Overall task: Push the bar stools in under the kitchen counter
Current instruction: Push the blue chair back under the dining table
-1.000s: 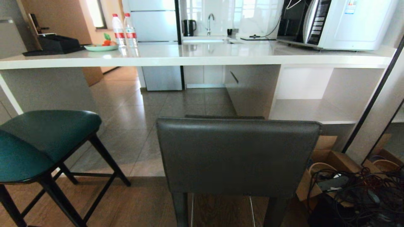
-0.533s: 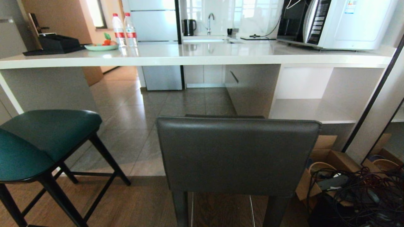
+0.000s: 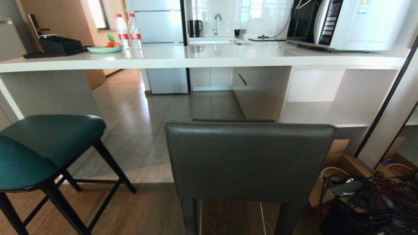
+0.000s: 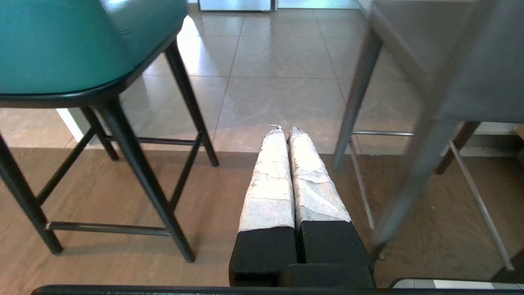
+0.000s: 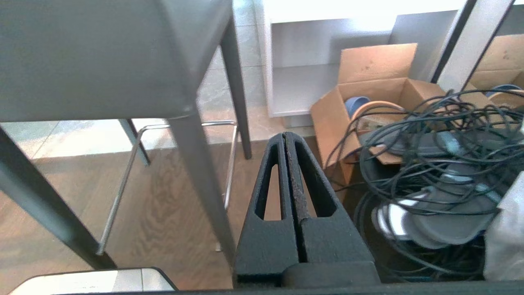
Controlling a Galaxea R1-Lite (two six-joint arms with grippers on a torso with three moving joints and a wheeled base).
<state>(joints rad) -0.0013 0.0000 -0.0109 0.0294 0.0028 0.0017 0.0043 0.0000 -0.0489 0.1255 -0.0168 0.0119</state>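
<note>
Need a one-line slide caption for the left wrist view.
Left gripper, shut, held low over the floor between the teal stool and the grey stool.

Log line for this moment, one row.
grey stool: outside kitchen counter | teal stool: outside | left gripper: shut, empty | right gripper: shut, empty

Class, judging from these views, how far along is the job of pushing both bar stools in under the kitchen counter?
Done: nothing yet. The teal stool and the grey stool both stand out in front of the kitchen counter. In hand: the left gripper and right gripper, both shut, hang low beside the grey stool's legs, touching nothing. Left: pushing both stools in.
</note>
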